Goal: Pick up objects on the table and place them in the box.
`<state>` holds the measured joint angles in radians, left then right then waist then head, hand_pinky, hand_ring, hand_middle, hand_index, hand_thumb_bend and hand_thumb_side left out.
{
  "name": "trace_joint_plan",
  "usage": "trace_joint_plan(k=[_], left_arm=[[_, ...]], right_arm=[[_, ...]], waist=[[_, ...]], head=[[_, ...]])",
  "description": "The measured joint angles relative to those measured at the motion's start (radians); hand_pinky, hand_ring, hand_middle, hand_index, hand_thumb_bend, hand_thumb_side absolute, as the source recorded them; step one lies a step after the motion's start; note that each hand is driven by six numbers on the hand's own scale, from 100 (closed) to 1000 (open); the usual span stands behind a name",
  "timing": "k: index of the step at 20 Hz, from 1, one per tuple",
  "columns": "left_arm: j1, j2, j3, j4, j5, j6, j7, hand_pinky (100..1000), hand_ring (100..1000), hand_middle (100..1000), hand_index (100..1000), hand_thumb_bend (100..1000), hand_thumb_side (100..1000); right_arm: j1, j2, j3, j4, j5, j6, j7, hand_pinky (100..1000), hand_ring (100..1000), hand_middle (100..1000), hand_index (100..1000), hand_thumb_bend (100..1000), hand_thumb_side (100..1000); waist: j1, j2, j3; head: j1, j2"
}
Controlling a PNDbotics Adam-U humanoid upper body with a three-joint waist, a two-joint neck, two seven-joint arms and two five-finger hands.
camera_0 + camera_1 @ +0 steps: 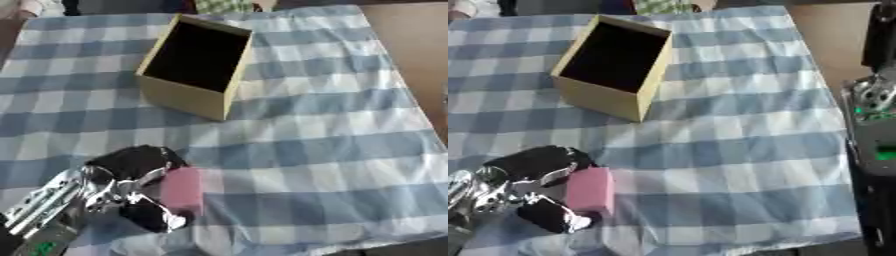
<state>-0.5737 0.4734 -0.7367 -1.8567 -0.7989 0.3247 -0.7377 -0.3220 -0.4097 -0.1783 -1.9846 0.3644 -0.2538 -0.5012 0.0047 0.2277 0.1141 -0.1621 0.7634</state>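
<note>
One glossy black-and-silver left hand [131, 185] curled round a soft pink block [591, 190], open cardboard box [197, 65], checked cloth [324, 150].

- A soft, matt checked cloth [332, 125] is seen.
- The box [592, 97] looks of matt cardboard.
- The left hand [131, 185] shows glossy black plastic and shiny metal.
- The pink block [591, 191] appears matt.

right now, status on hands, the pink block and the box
Left hand curled on pink block, near edge of table. Right hand at the right edge of view. Box open, upright, farther back. Nothing between.
</note>
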Motion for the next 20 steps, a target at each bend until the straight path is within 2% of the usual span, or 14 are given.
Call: trace_joint_plan(k=[4,11,15,19,20], left_arm=[[-0.005,0.0,0.0,-0.023,-0.021,-0.005,0.008,437,576,565,776,217,449],[-0.029,0.02,0.018,-0.101,-0.036,-0.011,0.003,422,567,561,766,184,475],[-0.067,0.041,0.031,-0.12,0.0,-0.017,-0.023,427,571,578,778,178,481],[-0.092,0.067,0.044,-0.124,0.032,-0.016,-0.05,473,616,612,800,214,564],[-0.096,0.073,0.044,-0.124,0.038,-0.014,-0.06,499,654,651,823,242,634]], right_arm=[[0.0,0.0,0.0,0.0,0.0,0.002,-0.002,850,682,633,737,100,991],[0.005,0.0,-0.002,0.0,0.0,0.005,-0.005,850,681,632,737,100,989],[0.006,0.0,-0.005,0.0,0.0,0.006,-0.006,849,681,632,737,100,990],[0.01,0.0,-0.006,0.0,0.0,0.008,-0.009,850,681,632,737,100,992],[0.011,0.0,-0.006,0.0,0.0,0.008,-0.009,850,680,632,737,100,992]], waist=[[0.0,0.0,0.0],[0.003,0.0,0.002],[0.006,-0.003,0.004],[0.007,-0.007,0.007],[0.007,-0.007,0.007]], head=[[-0.001,0.0],[-0.008,0.0],[-0.014,0.0],[-0.017,0.0],[-0.017,0.0]])
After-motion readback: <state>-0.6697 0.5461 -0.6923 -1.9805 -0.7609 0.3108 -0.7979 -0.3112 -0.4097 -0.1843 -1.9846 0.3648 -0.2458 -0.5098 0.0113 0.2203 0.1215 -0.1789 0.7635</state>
